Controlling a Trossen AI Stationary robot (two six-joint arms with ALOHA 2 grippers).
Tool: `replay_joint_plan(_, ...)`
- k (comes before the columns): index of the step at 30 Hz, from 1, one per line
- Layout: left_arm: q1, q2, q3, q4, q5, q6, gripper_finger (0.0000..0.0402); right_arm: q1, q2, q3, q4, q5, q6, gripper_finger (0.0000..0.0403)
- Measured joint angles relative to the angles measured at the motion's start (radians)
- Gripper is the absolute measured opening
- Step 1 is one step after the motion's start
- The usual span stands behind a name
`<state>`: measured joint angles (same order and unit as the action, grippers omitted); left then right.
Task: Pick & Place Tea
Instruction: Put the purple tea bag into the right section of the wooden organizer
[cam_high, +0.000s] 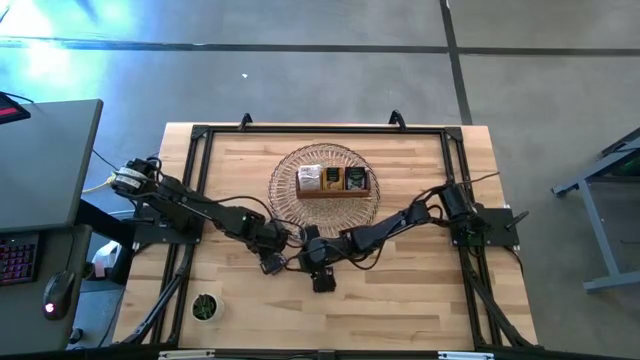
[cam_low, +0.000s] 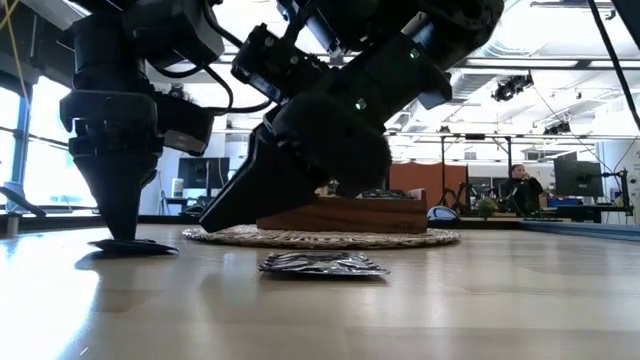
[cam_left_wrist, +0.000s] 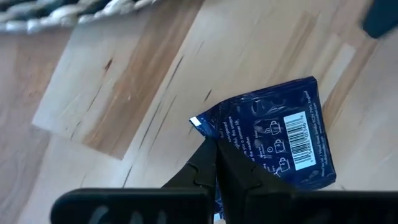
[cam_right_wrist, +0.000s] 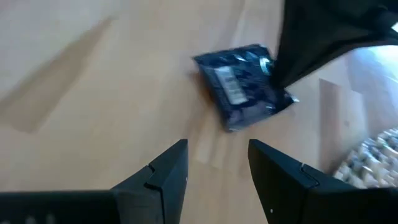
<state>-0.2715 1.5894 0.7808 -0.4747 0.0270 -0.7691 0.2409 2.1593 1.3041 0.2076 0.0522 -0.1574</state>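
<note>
My left jaws (cam_left_wrist: 216, 163) were pressed together with no gap between the tips, pinching one edge of a dark blue tea sachet (cam_left_wrist: 273, 142) that lay flat on the wooden surface (cam_left_wrist: 124, 93). The barcode side of the sachet faced up. In the low view the left jaws (cam_low: 122, 232) came straight down onto that sachet (cam_low: 132, 246), which still touched the surface.

My right jaws (cam_right_wrist: 216, 165) stood apart and held nothing, just above the wood and pointed toward the same sachet (cam_right_wrist: 242, 87), with the other arm's dark fingers meeting its far edge. From above, the two jaws sat near each other at the middle of the surface, the left (cam_high: 272, 262) beside the right (cam_high: 322, 280).

In the low view a second, silvery sachet (cam_low: 323, 263) lay flat on the wood, apart from both arms. Beyond it lay a woven round mat under a brown wooden box (cam_high: 335, 190) with more sachets (cam_high: 333, 177) in its compartments. A small potted plant (cam_high: 205, 307) sat near the front left corner of the surface, well away from the work.
</note>
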Motion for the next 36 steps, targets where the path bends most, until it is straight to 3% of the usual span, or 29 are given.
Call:
replay_joint_plan(4, -0.002, 0.004, 0.031, 0.01, -0.065, 0.072, 0.0, 0.0, -0.024, 0.0, -0.039, 0.05, 0.0, 0.0165)
replay_joint_plan(9, 0.0, 0.005, 0.067, 0.02, -0.162, 0.146, 0.0, -0.001, -0.147, 0.0, -0.243, 0.052, -0.019, 0.0165)
replay_joint_plan(13, 0.0, 0.004, 0.103, 0.044, -0.215, 0.221, 0.0, -0.021, -0.297, -0.028, -0.43, 0.051, -0.092, 0.0165)
replay_joint_plan(18, 0.0, 0.002, 0.141, 0.136, -0.24, 0.353, 0.0, -0.078, -0.539, -0.168, -0.47, 0.085, -0.04, 0.0165)
replay_joint_plan(21, -0.001, 0.002, 0.153, 0.221, -0.275, 0.484, 0.0, -0.119, -0.672, -0.343, -0.316, -0.006, 0.039, 0.0165)
replay_joint_plan(24, 0.0, 0.001, 0.155, 0.346, -0.317, 0.657, 0.0, -0.145, -0.75, -0.562, -0.003, -0.173, 0.131, 0.0165)
replay_joint_plan(26, 0.001, 0.001, 0.155, 0.447, -0.327, 0.781, 0.0, -0.151, -0.764, -0.699, 0.248, -0.228, 0.201, 0.0165)
replay_joint_plan(30, 0.002, 0.0, 0.156, 0.682, -0.316, 0.998, 0.0, -0.157, -0.737, -0.886, 0.675, -0.204, 0.326, 0.0165)
replay_joint_plan(36, 0.003, -0.001, 0.156, 0.994, -0.204, 1.245, 0.0, -0.156, -0.704, -0.957, 0.87, -0.226, 0.38, 0.0165)
